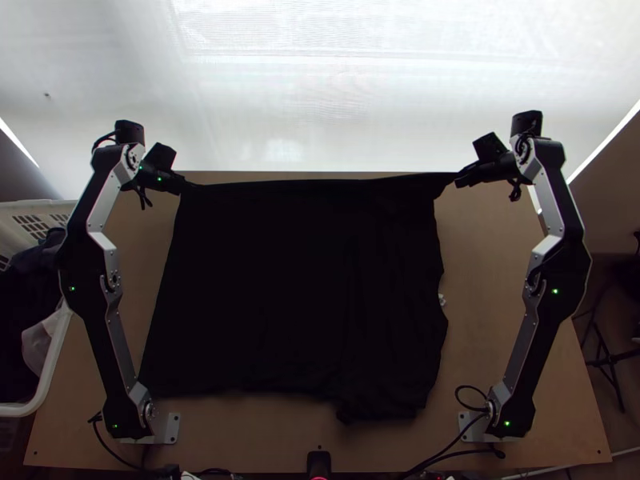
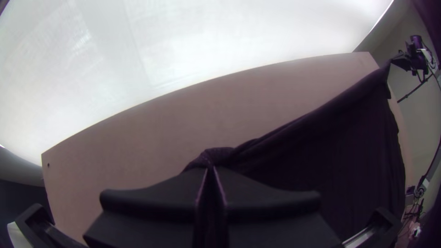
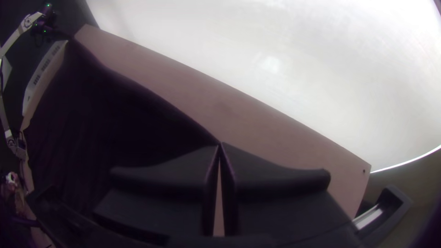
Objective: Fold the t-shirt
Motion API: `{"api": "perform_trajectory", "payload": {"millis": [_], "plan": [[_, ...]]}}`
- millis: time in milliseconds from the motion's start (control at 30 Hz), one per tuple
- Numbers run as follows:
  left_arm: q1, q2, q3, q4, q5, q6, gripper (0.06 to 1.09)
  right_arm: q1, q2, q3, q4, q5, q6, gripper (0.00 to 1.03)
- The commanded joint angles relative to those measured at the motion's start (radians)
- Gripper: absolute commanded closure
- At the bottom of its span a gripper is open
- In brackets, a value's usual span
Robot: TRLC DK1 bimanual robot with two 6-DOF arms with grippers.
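The black t-shirt [image 1: 296, 288] lies spread over the middle of the desk [image 1: 496, 344], its far edge pulled nearly straight. The left claw [image 2: 210, 169] is clenched on one far corner and the right claw [image 3: 220, 144] on the other, likely to keep that edge taut so both corners can come over together in a fold. The near edge lies loose and uneven. That makes one t-shirt, two claws and one desk, plus one white basket [image 1: 53, 362] beside it, holding clothes I cannot count.

Bright backlight, dim foreground
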Motion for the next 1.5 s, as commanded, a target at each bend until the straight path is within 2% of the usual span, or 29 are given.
{"api": "perform_trajectory", "payload": {"millis": [0, 233, 367, 467, 567, 833, 1200, 1467], "plan": [[0.003, 0.094, 0.079, -0.038, -0.024, 0.017, 1.05, 0.028, 0.075, 0.097, -0.050, 0.016, 0.001, 1.00], [0.015, 0.102, 0.068, -0.135, -0.007, 0.065, 1.05, 0.031, 0.040, 0.038, -0.153, 0.016, -0.025, 1.00], [0.038, 0.033, 0.026, -0.138, 0.061, 0.072, 1.05, 0.025, -0.057, -0.087, -0.149, 0.007, -0.042, 1.00], [0.049, -0.019, 0.012, -0.194, 0.130, 0.094, 1.05, 0.022, -0.158, -0.204, -0.113, 0.005, -0.065, 1.00], [0.049, -0.101, -0.040, -0.208, 0.154, 0.121, 1.05, 0.023, -0.255, -0.313, -0.080, 0.005, -0.094, 1.00], [0.066, -0.246, -0.194, -0.205, 0.168, 0.171, 1.05, 0.025, -0.411, -0.500, -0.064, 0.005, -0.128, 1.00], [0.152, -0.441, -0.536, -0.142, 0.182, 0.272, 1.05, 0.059, -0.632, -0.764, -0.064, 0.005, -0.174, 1.00], [0.199, -0.484, -0.683, -0.125, 0.180, 0.321, 1.05, 0.097, -0.732, -0.942, -0.064, 0.005, -0.180, 1.00]]}}
